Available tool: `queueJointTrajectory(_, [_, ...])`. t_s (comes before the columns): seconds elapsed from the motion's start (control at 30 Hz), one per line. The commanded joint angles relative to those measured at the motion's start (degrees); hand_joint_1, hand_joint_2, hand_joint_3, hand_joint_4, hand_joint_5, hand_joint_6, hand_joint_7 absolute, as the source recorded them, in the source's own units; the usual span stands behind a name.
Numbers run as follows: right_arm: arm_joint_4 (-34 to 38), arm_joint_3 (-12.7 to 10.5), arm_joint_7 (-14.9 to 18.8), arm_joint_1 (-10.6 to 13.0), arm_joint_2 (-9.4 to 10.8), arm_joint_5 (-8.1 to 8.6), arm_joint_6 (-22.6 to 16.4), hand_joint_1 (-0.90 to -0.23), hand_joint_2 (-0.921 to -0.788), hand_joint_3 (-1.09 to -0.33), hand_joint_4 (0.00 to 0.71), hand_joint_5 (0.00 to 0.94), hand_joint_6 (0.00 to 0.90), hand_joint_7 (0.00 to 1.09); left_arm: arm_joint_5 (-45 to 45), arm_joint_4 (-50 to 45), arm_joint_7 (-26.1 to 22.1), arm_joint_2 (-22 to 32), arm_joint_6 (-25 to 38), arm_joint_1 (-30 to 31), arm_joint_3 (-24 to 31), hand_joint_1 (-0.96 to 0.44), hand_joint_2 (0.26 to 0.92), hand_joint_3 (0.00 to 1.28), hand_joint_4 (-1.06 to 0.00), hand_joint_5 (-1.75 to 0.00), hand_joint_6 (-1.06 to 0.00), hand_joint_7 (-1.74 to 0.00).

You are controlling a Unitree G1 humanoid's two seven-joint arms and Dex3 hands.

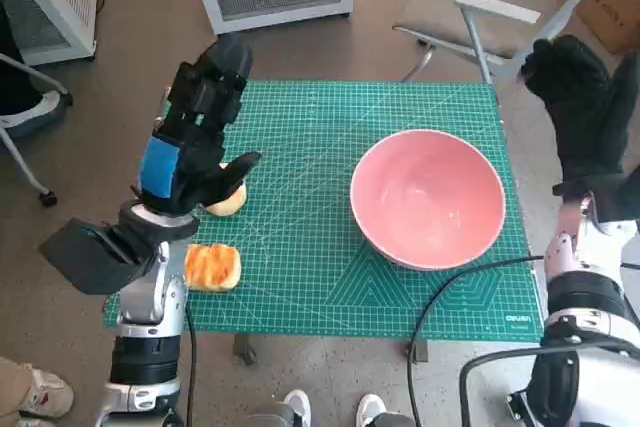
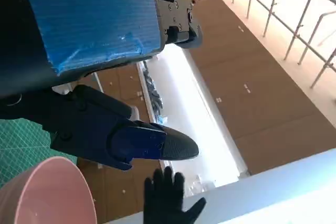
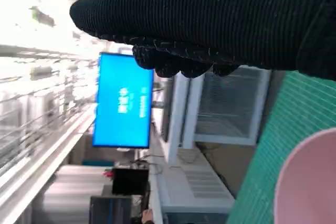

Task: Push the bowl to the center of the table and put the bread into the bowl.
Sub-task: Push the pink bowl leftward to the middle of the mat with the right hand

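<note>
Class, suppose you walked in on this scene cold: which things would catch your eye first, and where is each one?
The big pink bowl stands out first, sitting on the right half of the green cutting mat. Next comes the left hand with its bright blue tape, raised above the mat's left side, empty, with two pieces of bread lying near that edge. The gloved right hand is raised beyond the table's far right corner, holding nothing.

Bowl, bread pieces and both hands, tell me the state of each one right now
pink bowl: upright, empty, on the table's right part.
toasted bread: lying on the mat near the left front edge, untouched.
pale bread: on the mat, partly hidden under the left hand.
left hand: raised above the mat, holding nothing.
right hand: raised beyond the table's right edge, holding nothing.
</note>
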Motion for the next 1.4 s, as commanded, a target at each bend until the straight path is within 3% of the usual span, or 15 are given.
queueJointTrajectory(0.03, [1.3,-0.1,-1.2,1.5,-0.2,-1.2,2.1,-0.565,-0.921,-0.82,0.132,0.002,0.165,0.19,0.4,-1.1,0.4,-0.1,0.2,0.6,0.0,-0.61,0.921,0.2,-0.07,0.0,0.0,-0.48])
queueJointTrajectory(1.03, [2.0,-0.8,-2.0,2.6,0.1,-2.65,3.8,-0.553,-0.921,-0.812,0.129,0.003,0.197,0.19,0.1,-2.8,1.2,0.1,1.7,1.5,0.0,-0.61,0.921,0.21,-0.06,0.0,0.0,-0.47])
queueJointTrajectory(1.4, [2.5,-0.5,-3.9,2.9,0.4,-4.08,5.1,-0.546,-0.921,-0.809,0.135,0.005,0.211,0.19,-0.2,-3.2,1.0,0.2,2.3,1.8,0.2,-0.61,0.921,0.21,-0.06,0.0,0.0,-0.46])
